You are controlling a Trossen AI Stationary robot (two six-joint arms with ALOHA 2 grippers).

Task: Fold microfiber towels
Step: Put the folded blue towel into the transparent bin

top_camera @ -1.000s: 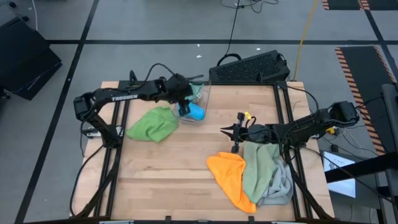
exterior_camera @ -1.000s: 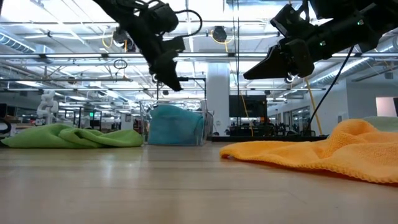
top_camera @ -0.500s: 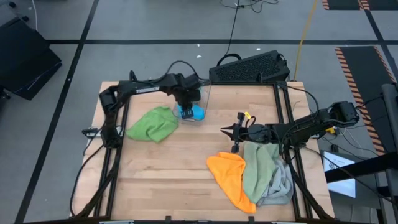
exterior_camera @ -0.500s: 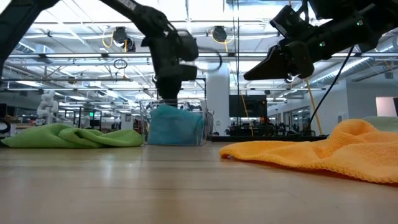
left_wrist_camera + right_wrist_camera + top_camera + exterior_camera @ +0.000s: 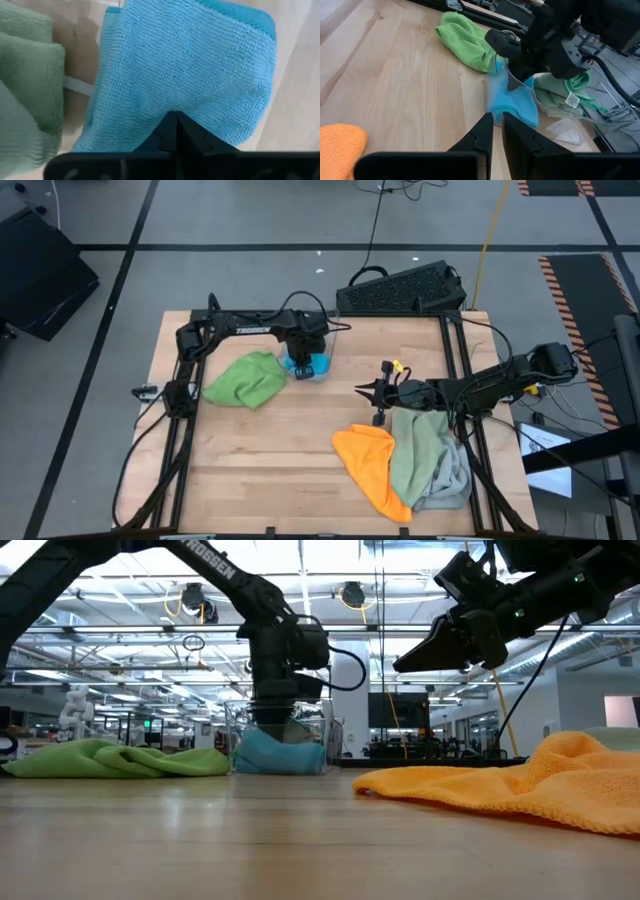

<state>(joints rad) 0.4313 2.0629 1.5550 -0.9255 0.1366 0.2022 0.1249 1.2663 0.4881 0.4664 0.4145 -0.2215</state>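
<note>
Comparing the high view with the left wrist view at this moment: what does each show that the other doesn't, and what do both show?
Only the high view shows the right gripper hovering over bare table, the bright green towel beside the clear bin, and the orange towel, sage towel and grey towel heaped at the table's right. Only the left wrist view shows folded sage cloth beside the blue one and the left fingers closed together. Both show the blue towel with the left gripper pressed into it.

Left tool [image 5: 303, 366] closed, pointing down; right tool [image 5: 362, 389] closed, raised above the table
</note>
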